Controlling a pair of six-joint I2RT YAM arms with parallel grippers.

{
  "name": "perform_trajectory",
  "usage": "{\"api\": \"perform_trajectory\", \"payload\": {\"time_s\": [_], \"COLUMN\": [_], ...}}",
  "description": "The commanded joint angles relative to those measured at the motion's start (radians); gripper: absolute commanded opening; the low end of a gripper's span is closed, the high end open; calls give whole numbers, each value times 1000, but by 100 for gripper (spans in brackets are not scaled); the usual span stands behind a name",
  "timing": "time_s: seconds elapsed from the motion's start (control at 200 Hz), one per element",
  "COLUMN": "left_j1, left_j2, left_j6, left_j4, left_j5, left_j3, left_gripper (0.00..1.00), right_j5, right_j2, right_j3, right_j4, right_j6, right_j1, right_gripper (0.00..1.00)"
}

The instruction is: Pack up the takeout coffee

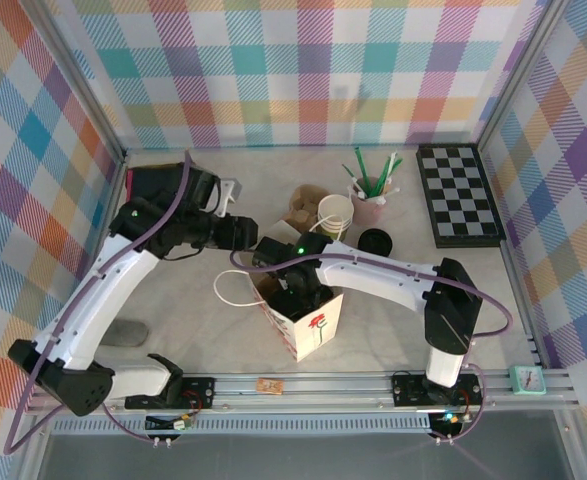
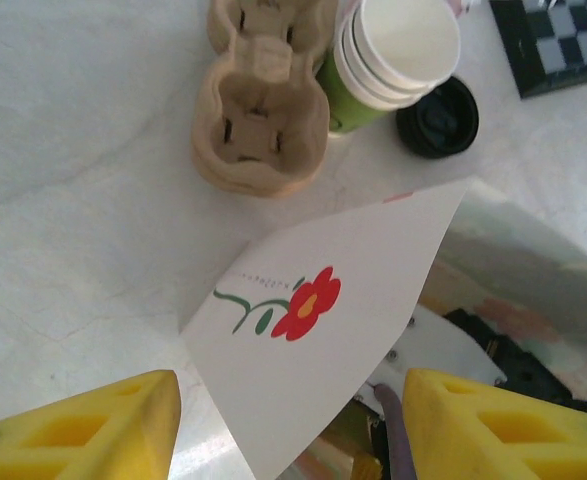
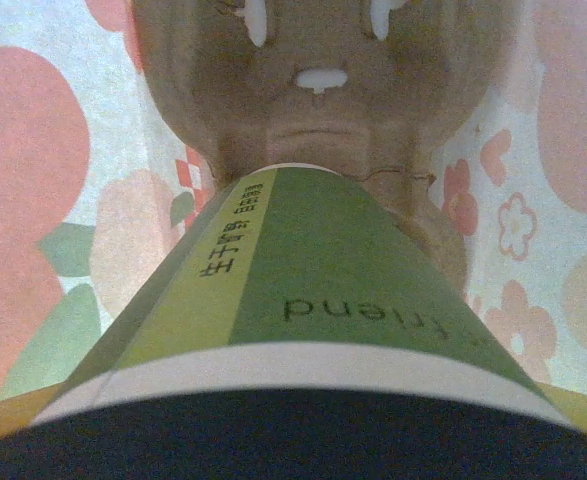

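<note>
Green takeout coffee (image 3: 303, 280) sits inside the paper bag (image 1: 318, 325), base in a cardboard carrier (image 3: 323, 120). Right gripper (image 1: 291, 290) is down in the bag at the cup; can't tell if it grips. Left gripper (image 2: 291, 420) has its jaws apart by the bag wall, holding nothing.

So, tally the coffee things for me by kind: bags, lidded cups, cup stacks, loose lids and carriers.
Paper bag: 1
Lidded green cup: 1
Stack of cups: 1
Loose black lid: 1
Cardboard carriers: 2, one beside the stack, one in the bag
Total: 6
</note>
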Motion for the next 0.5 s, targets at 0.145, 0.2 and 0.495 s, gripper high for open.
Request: {"api": "perform_trajectory", "payload": {"time_s": [0.145, 0.2, 0.495], "left_j1": [7, 7, 7], "left_j2": [49, 56, 79], "left_j6": [76, 79, 106], "left_j4": [-59, -66, -83], "left_j5": [42, 22, 27], "left_j3": [31, 33, 37], "left_gripper": [45, 35, 34], "right_j5": [-3, -3, 0], "right_j2": [-19, -20, -26], "right_j3": [-7, -6, -11], "right_j4": [1, 1, 1], "right_j6": [7, 7, 7], "right_j1": [9, 9, 9], "right_gripper": [36, 36, 36]}}
